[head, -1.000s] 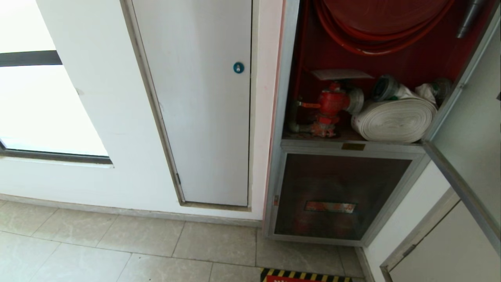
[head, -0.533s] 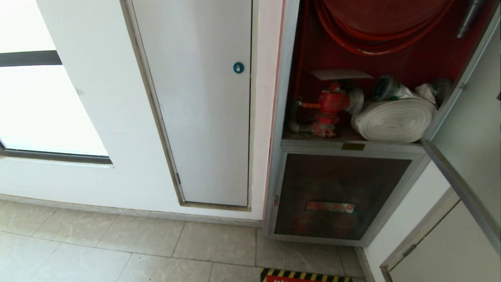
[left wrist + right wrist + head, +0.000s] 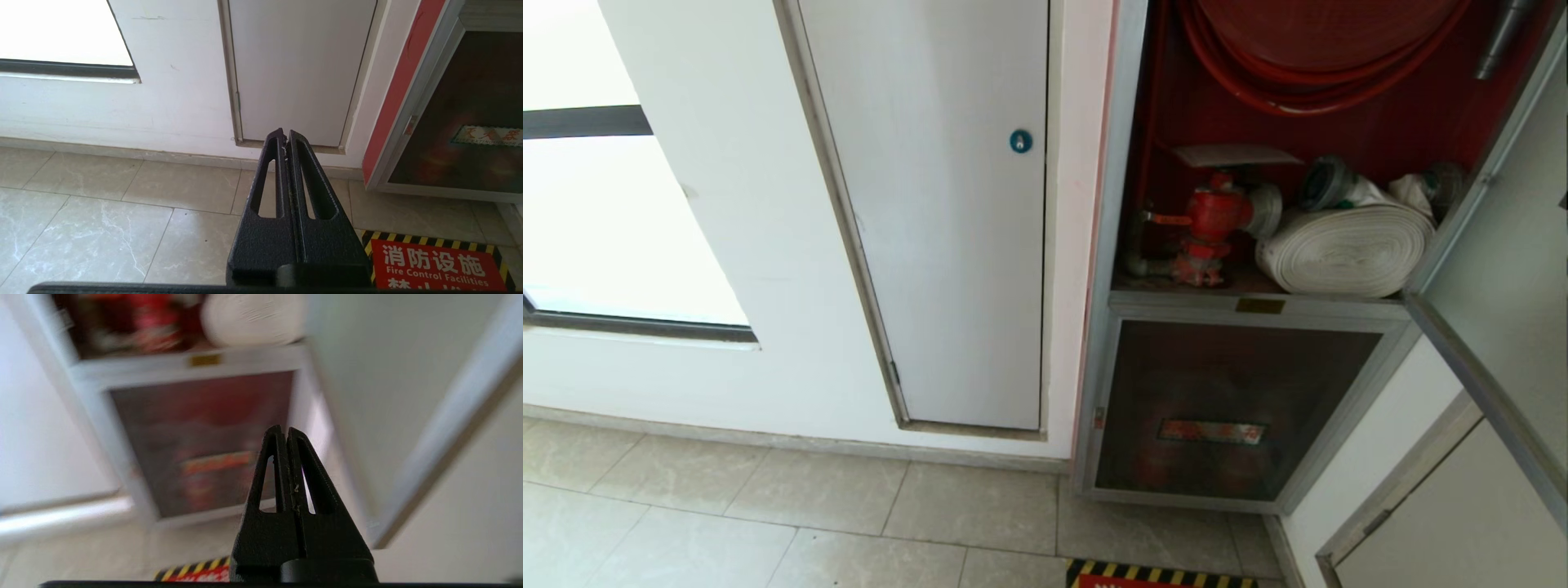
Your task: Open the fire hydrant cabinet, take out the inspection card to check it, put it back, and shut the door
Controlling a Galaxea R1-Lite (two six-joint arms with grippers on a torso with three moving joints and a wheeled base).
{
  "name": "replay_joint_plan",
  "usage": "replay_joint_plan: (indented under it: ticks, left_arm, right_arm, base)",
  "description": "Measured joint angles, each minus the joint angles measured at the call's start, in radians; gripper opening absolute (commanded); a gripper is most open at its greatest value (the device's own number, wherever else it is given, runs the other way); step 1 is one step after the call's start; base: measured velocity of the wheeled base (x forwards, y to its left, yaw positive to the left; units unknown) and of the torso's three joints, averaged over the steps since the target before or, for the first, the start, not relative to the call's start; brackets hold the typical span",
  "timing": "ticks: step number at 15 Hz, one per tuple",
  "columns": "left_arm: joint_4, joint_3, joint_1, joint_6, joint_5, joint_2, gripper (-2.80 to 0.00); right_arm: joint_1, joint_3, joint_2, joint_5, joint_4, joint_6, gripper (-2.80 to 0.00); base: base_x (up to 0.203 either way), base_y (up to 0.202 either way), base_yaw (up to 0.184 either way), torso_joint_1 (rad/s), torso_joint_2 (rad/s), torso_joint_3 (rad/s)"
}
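Note:
The fire hydrant cabinet (image 3: pixel 1107 245) stands open and shows its red interior. Its silver-framed door (image 3: pixel 1503 269) is swung out to the right. A pale flat sheet (image 3: pixel 1233 154) rests above the red valve (image 3: pixel 1213 216); I cannot tell whether it is the inspection card. Neither arm is in the head view. In the right wrist view my right gripper (image 3: pixel 284 430) is shut and empty, pointing at the cabinet's lower glass panel (image 3: pixel 196 437), with the door (image 3: pixel 367 375) beside it. My left gripper (image 3: pixel 284 134) is shut and empty, low over the floor tiles.
A white panel door with a blue lock (image 3: pixel 1020 141) is left of the cabinet, and a window (image 3: pixel 605 204) lies further left. Inside sit a red hose reel (image 3: pixel 1307 57) and a white rolled hose (image 3: pixel 1339 249). A red floor sign (image 3: pixel 433 265) lies before the cabinet.

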Motion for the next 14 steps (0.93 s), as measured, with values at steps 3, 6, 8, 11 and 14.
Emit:
replay_joint_plan:
  ticks: [3, 6, 8, 11, 14]
  left_arm:
    - [0.000, 0.000, 0.000, 0.000, 0.000, 0.000, -2.80]
    - [0.000, 0.000, 0.000, 0.000, 0.000, 0.000, -2.80]
    - [0.000, 0.000, 0.000, 0.000, 0.000, 0.000, -2.80]
    - [0.000, 0.000, 0.000, 0.000, 0.000, 0.000, -2.80]
    - [0.000, 0.000, 0.000, 0.000, 0.000, 0.000, -2.80]
  right_arm:
    - [0.000, -0.090, 0.109, -0.153, -0.036, 0.000, -2.80]
    - [0.000, -0.183, 0.213, -0.245, -0.048, 0.014, -2.80]
    - [-0.003, -0.260, 0.281, -0.293, -0.051, 0.027, -2.80]
    - [-0.034, -0.352, 0.361, -0.368, -0.052, 0.031, -2.80]
    - [-0.117, -0.382, 0.409, -0.375, -0.085, 0.030, -2.80]
  base:
    - [0.000, 0.000, 0.000, 0.000, 0.00, 0.000]
    - [0.000, 0.000, 0.000, 0.000, 0.00, 0.000]
    - [0.000, 0.000, 0.000, 0.000, 0.00, 0.000]
    - [0.000, 0.000, 0.000, 0.000, 0.00, 0.000]
    - [0.000, 0.000, 0.000, 0.000, 0.00, 0.000]
